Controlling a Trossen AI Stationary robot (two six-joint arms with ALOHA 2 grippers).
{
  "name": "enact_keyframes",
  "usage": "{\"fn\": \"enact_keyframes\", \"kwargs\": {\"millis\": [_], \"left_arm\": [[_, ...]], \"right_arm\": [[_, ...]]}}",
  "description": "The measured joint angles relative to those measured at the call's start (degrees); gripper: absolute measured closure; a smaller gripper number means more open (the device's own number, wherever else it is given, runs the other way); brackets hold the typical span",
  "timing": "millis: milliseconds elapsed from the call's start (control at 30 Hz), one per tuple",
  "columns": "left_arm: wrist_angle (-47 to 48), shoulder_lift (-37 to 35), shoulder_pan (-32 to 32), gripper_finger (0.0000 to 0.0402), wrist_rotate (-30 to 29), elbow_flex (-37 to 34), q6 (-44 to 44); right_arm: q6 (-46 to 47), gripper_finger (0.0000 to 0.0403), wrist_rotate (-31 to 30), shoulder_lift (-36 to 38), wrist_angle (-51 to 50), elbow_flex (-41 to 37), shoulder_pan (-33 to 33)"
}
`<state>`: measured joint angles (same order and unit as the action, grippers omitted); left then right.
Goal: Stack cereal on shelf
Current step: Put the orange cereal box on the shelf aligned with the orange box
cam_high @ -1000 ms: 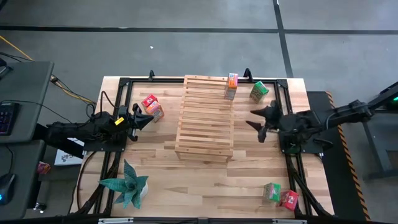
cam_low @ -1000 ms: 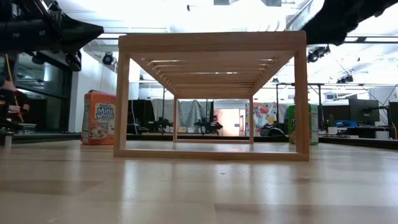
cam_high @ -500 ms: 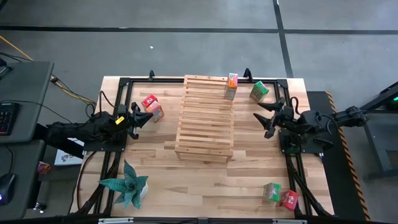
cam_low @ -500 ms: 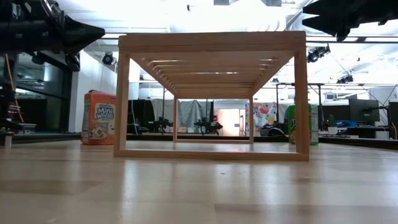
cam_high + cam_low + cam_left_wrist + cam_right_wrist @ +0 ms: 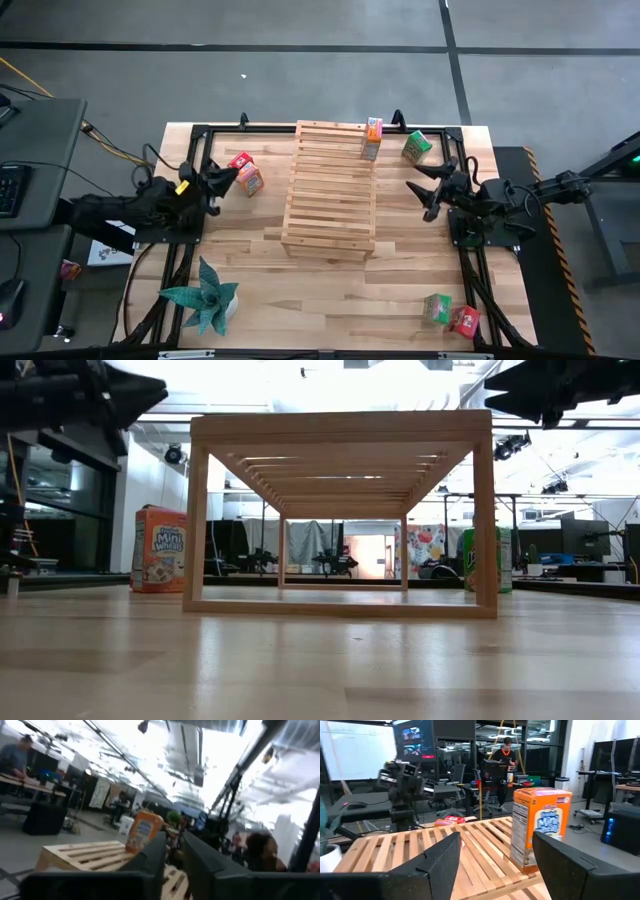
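1. Six small cardboard cereal boxes with printed fronts show in the high view: two orange, two green, two red.
2. One orange box (image 5: 372,138) stands upright on the shelf (image 5: 330,190), at its upper right corner; in the right wrist view it shows a white nutrition panel and an orange front with a blue-and-white logo.
3. The second orange box (image 5: 250,180) and a red box (image 5: 241,162) sit together on the tabletop (image 5: 330,290), left of the shelf in the upper left part of the frame.
4. A green box (image 5: 416,147) lies tilted just right of the shelf's upper end; another green box (image 5: 436,307) and a red box (image 5: 463,320) sit side by side at the lower right.
5. The shelf is pale natural wood, many parallel slats on an open rectangular frame, in the centre of the frame.
6. The left gripper (image 5: 220,180) hovers just left of the orange and red pair; its fingers (image 5: 150,860) are nearly together with a narrow gap and grasp nothing.
7. The right gripper (image 5: 426,187) hangs right of the shelf, fingers spread wide and empty.
8. One teal spiky plant (image 5: 205,297) sits at the lower left.
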<state>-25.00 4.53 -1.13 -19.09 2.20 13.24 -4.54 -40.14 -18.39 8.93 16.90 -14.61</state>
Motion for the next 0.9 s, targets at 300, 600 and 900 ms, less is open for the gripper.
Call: {"fn": "enact_keyframes", "kwargs": {"millis": [300,600,900], "left_arm": [[14.69,16.38,-0.01,0.0158,-3.91,12.77,0.04],[58.00,37.33,-4.07,0.0102,-10.44,36.74,14.86],[72.77,52.91,-11.52,0.0101,-0.58,44.96,19.34]], "right_arm": [[0.00,0.0162,-0.39,-0.01,0.00,0.00,0.00],[1.35,0.0162,-0.39,-0.02,-2.39,0.00,0.00],[3.06,0.0162,-0.39,-0.02,-3.79,0.00,0.00]]}}
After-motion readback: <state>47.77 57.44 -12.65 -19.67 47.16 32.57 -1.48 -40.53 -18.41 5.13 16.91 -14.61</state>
